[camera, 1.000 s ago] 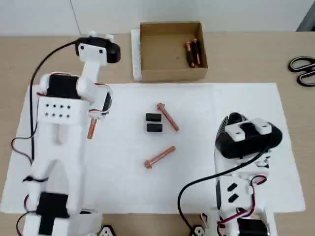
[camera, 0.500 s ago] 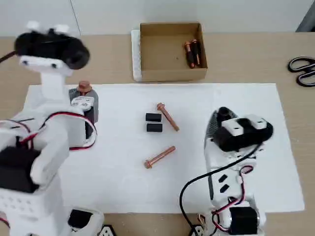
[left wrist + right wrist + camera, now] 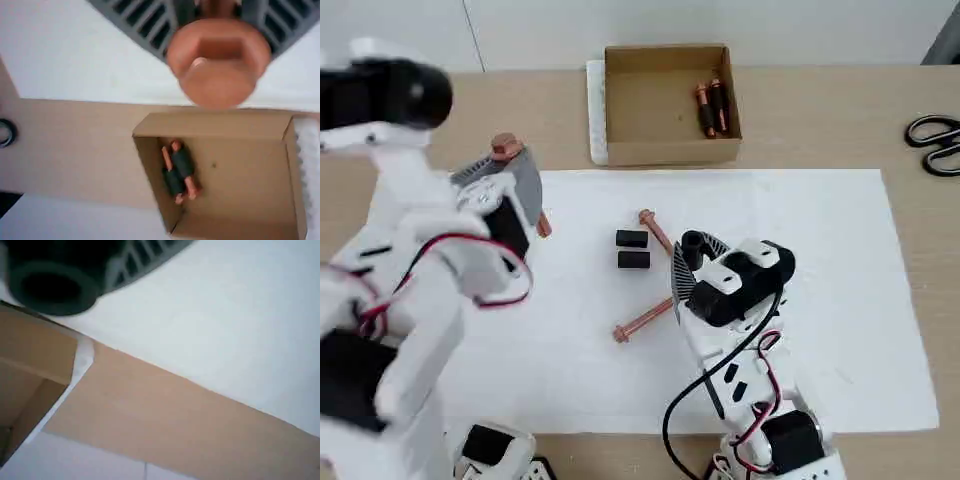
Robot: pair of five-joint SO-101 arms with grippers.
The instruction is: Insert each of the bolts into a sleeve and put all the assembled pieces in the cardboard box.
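At the left edge of the white sheet [image 3: 820, 250] that covers the desk [image 3: 820, 110], the left pincer [image 3: 518, 190] is closed on the held bolt [image 3: 506, 148], gripping the shank below the head so that the free end slants down toward the sheet. Near the sheet's middle, the right pincer [image 3: 695, 256] is clamped on the held sleeve [image 3: 692, 241], whose bore faces upward. The two held parts are well apart. Beside the right pincer lie the upper loose sleeve [image 3: 632, 238] and the lower loose sleeve [image 3: 634, 260]. The far loose bolt [image 3: 651, 224] runs partly under the right pincer, and the near loose bolt [image 3: 645, 320] lies just in front of it. The cardboard box [image 3: 665, 153] already contains two assembled pieces [image 3: 711, 108], and scissors [image 3: 935, 140] rest at the far right. The main hazard is probably misalignment at mating: the bolt is tilted while the sleeve stands nearly upright, so the tip may strike the sleeve's rim rather than enter the bore. Either part could then twist within its grip. A bolt held so close to its head has a long free length, which makes such pivoting likely. A secondary hazard is collision, since the right arm hangs low over the far loose bolt. Any sideways move could sweep that bolt or the loose sleeves across the sheet.
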